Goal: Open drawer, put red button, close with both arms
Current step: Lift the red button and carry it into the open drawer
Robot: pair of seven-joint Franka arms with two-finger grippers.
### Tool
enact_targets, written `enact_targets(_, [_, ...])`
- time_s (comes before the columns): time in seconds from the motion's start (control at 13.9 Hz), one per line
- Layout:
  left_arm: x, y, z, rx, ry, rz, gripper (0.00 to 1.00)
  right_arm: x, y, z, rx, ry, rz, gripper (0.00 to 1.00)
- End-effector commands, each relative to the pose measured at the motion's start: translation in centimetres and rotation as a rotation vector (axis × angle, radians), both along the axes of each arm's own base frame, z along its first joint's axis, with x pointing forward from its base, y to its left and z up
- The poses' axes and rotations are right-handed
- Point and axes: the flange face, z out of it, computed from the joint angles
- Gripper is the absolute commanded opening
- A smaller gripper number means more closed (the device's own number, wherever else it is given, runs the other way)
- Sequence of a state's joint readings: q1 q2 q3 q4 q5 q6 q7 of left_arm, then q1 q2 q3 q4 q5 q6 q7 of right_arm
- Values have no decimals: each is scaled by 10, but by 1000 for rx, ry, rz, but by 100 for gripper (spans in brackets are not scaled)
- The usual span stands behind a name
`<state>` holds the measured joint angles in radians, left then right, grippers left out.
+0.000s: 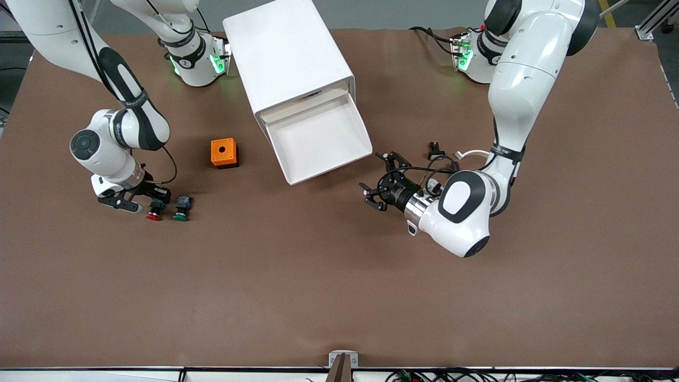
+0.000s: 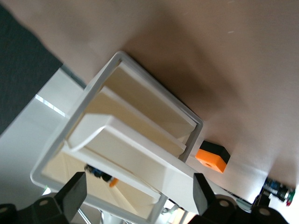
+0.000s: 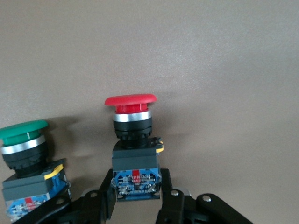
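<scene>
Fingers of the right gripper are clamped on the blocky body of the red button, one finger on each side, cap pointing away from the wrist. Seen from the front, that red button sits low at the right arm's end of the table, with the right gripper right on it. Just beside it, toward the middle of the table, lies the green button, close but apart from the red one.

Farther from the front camera sits the orange box, hole on top, between the buttons and the cabinet. And the drawer is out! It is pulled well clear of the white cabinet, its tray white, with a small orange-capped button in it, tilted toward the front camera.

Over at the other end, the left gripper hangs high over the table near the drawer's corner, fingers spread wide, holding nothing. Its wrist view looks straight at the cabinet's open face, the pulled-out drawer between its two fingertips, touching neither.
</scene>
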<state>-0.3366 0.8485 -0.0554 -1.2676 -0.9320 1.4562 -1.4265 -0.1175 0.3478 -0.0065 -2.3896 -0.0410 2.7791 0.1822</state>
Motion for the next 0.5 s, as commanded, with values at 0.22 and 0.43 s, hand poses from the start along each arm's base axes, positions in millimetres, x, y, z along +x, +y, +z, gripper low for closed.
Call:
enact_targets(0.22, [37,32,40,-43,-338,-92,100,21,18,68,3,36,7,0])
enact_targets(0.43, [47,31,64,-27,-561,-173,100,40,61,144,-5,106,-89,0])
